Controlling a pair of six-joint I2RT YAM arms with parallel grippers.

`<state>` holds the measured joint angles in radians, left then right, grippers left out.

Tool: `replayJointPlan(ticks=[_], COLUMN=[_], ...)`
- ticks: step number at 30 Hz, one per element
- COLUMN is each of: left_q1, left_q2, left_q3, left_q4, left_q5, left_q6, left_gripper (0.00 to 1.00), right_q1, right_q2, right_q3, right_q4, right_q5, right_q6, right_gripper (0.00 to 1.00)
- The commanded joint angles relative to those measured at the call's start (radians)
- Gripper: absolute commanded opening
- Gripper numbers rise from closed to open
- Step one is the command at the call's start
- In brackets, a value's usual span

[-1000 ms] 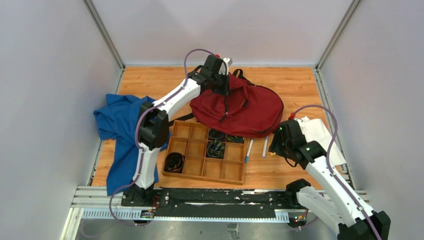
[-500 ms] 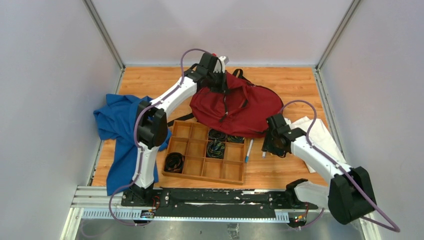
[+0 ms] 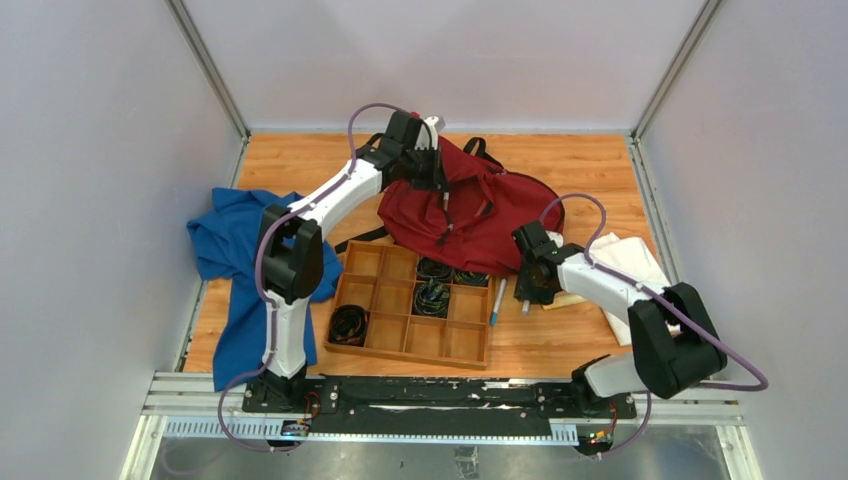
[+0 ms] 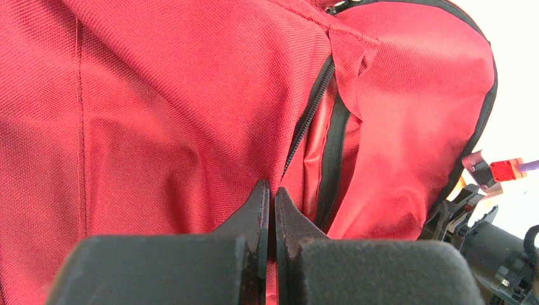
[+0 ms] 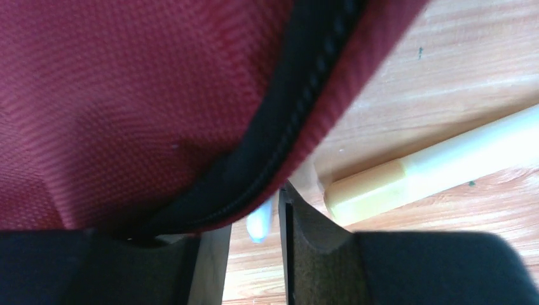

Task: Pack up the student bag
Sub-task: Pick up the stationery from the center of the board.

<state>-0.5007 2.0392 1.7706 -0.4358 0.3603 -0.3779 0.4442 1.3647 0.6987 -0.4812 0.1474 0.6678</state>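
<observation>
On the left side of the table (image 3: 590, 170), a blue cloth (image 3: 235, 260) lies under the left arm. The left gripper (image 3: 430, 172) has shifted left since a second ago, and the raised rear corner of the student bag (image 3: 490, 215) has followed it. The left wrist view shows what the top view does not: the left gripper (image 4: 271, 194) has its jaws pressed together on red fabric just beside the black zipper (image 4: 311, 108). The bag is dark red woven cloth, slumped and creased, lying at the table's centre behind the wooden tray (image 3: 385, 335). The right gripper (image 3: 522, 290) has swung in from the right to the bag's near right edge. Its wrist view shows the right gripper (image 5: 254, 213) with a narrow gap, gripping nothing, the bag's zipper edge (image 5: 286, 140) overhanging one finger and a pale marker (image 5: 432, 165) on the wood beyond. A white cloth (image 3: 635, 262) lies further right.
</observation>
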Motion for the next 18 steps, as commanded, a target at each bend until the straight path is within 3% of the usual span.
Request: replayJointPlan(ticks=[1, 8, 13, 18], left_q1=[0.008, 0.008, 0.009, 0.010], left_q2=[-0.036, -0.024, -0.024, 0.001], left_q3=[-0.011, -0.010, -0.002, 0.029], left_q4=[-0.015, -0.007, -0.007, -0.001], left_q5=[0.034, 0.051, 0.037, 0.025], left_q6=[0.000, -0.022, -0.018, -0.033], left_gripper=[0.00, 0.00, 0.00, 0.00], right_q1=[0.029, 0.096, 0.174, 0.224], right_q2=[0.070, -0.001, -0.151, -0.418], right_q3=[0.013, -0.076, -0.098, -0.130], right_q4=[0.018, 0.011, -0.106, -0.220], right_q5=[0.062, 0.077, 0.046, -0.020], right_q6=[0.038, 0.130, 0.166, 0.164], right_gripper=[0.33, 0.00, 0.00, 0.00])
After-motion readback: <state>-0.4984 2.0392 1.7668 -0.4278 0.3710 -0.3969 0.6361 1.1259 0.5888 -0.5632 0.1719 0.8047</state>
